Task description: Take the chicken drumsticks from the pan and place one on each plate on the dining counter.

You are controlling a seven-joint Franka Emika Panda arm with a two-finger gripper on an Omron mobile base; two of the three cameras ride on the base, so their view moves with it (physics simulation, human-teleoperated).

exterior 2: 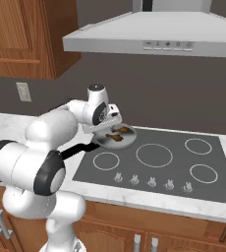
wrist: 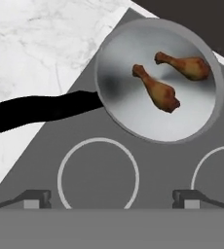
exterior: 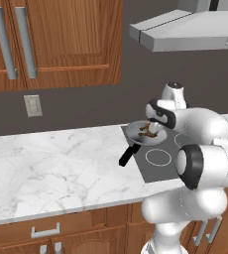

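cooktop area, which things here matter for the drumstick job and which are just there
For the job:
pan
nearer drumstick
farther drumstick
hand, open above the cooktop

Just there:
cooktop
range hood
wall outlet
upper cabinets

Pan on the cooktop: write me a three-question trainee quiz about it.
1. True or false: both chicken drumsticks lie inside the pan.
2. Which way does the pan handle point? A) out over the marble counter B) toward the knobs C) toward the back wall
3. Fill in: the end effector hovers above the cooktop with its jaws ____.

Key: 1 true; 2 A; 3 open
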